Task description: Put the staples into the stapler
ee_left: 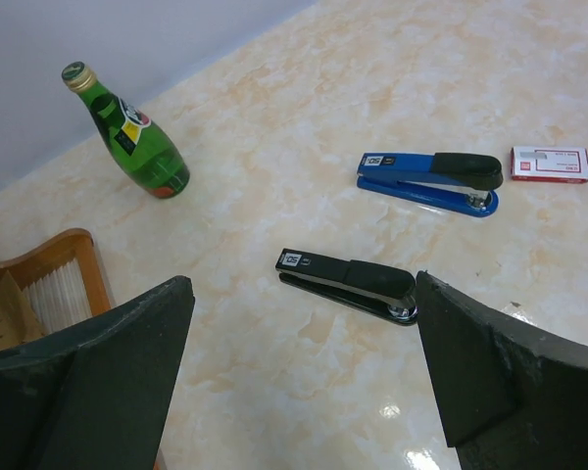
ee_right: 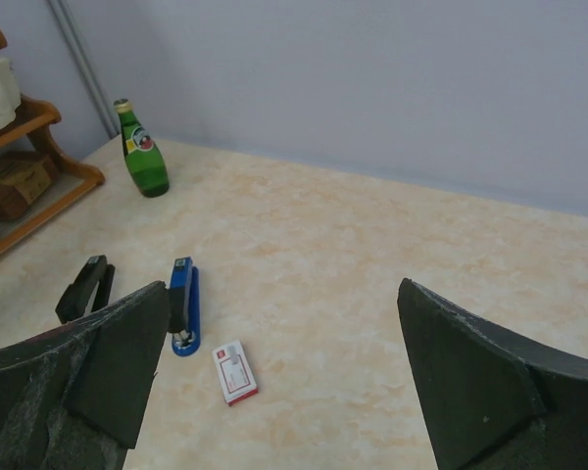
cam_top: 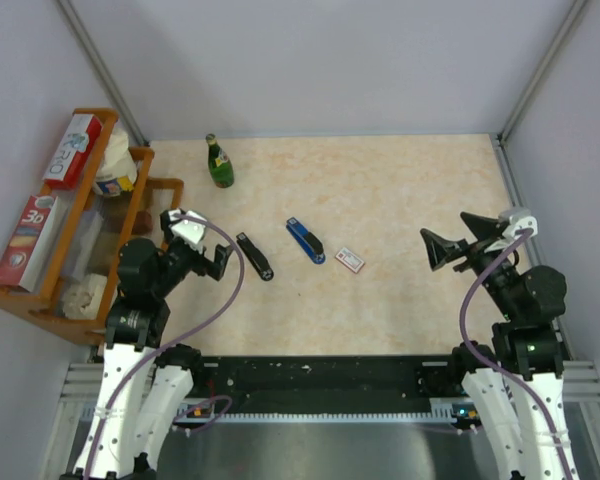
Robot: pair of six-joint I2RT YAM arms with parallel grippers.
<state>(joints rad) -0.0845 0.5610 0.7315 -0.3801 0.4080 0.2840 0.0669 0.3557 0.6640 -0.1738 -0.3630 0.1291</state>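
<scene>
One black stapler (cam_top: 254,256), one blue stapler (cam_top: 305,241), one box of staples (cam_top: 350,260), one green bottle (cam_top: 219,163), left pincer (ee_left: 302,294) and right pincer (ee_right: 282,292) wide, empty

I see the small flat white cardboard staple box with a red label (cam_top: 349,260) lying flat and closed, near the middle of my top view; just at its 10 o'clock lies the slim blue-and-black stapler (cam_top: 305,240), shut, running 11 to 5 o'clock; a slim all-black stapler (cam_top: 254,256) lies parallel at the blue one's 8 o'clock, apart.
</scene>
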